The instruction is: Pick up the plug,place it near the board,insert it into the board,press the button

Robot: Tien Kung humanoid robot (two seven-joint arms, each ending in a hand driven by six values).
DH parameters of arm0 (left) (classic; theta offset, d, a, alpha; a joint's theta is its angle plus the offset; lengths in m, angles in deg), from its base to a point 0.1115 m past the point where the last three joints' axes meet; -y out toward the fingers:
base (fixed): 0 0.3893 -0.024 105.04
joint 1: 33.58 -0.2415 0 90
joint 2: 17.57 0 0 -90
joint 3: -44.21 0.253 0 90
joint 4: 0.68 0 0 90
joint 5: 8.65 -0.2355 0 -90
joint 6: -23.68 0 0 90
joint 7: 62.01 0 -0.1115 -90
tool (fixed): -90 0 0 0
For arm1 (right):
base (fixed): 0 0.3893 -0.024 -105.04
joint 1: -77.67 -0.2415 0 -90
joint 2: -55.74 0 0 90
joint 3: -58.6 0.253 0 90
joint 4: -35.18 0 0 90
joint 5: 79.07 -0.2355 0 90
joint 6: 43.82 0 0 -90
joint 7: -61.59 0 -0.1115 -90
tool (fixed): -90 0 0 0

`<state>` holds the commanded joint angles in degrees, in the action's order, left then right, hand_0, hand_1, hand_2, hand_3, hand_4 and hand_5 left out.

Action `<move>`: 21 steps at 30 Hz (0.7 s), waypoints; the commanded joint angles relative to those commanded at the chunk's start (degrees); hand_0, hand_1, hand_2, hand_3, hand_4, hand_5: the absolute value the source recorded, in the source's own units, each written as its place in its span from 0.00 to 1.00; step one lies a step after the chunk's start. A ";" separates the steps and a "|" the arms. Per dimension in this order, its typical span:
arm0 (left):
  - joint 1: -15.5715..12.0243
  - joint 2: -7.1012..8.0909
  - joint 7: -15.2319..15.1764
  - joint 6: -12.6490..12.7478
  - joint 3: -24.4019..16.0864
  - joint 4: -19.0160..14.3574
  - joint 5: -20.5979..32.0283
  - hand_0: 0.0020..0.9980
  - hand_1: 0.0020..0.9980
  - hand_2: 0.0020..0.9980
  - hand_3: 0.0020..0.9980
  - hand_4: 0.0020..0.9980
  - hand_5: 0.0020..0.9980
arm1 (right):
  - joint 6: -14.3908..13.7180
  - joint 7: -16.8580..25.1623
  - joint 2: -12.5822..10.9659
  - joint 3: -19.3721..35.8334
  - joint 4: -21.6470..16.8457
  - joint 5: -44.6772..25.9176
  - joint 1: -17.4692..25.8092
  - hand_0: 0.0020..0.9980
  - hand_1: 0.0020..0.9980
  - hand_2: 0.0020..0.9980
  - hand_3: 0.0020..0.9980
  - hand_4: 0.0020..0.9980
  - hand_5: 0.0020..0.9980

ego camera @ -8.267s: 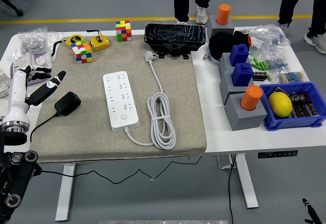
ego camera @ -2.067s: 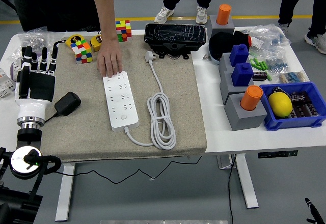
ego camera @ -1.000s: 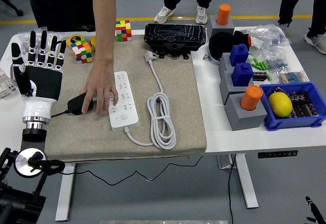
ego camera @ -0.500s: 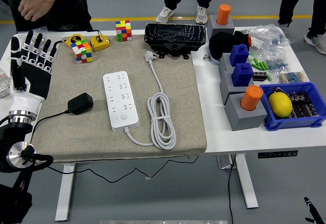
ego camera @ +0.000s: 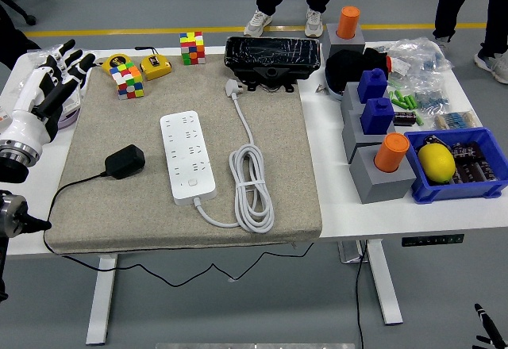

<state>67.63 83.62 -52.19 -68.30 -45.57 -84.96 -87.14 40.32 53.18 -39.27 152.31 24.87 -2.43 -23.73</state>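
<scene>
Since half a second ago the left hand (ego camera: 57, 79) has swung outward to the table's far-left edge, and the person's hand that showed at the top left has gone from view. Its fingers are spread apart and hold nothing, hovering beside the grey mat (ego camera: 95, 206). On that mat the black plug (ego camera: 125, 161) lies flat, its dark cable trailing off toward the near-left edge; it sits near the white power strip (ego camera: 188, 155) but apart from it, to its left. White cord (ego camera: 252, 186) from the strip lies coiled just to its right, ending in a white plug (ego camera: 233, 87) near a black box (ego camera: 274, 59). Two colour cubes (ego camera: 128, 78) sit at the mat's far edge. Only a bit of the right hand shows, at the bottom-right corner.
</scene>
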 joint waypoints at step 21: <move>0.28 -0.09 2.01 -4.80 1.63 6.61 -40.33 1.00 1.00 1.00 1.00 1.00 0.18 | -0.12 -0.19 0.24 0.11 0.00 0.14 0.41 1.00 0.86 0.78 0.84 1.00 1.00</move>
<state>67.92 83.53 -50.18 -73.10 -43.94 -78.35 -127.47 40.20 52.98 -39.03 152.42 24.87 -2.29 -23.32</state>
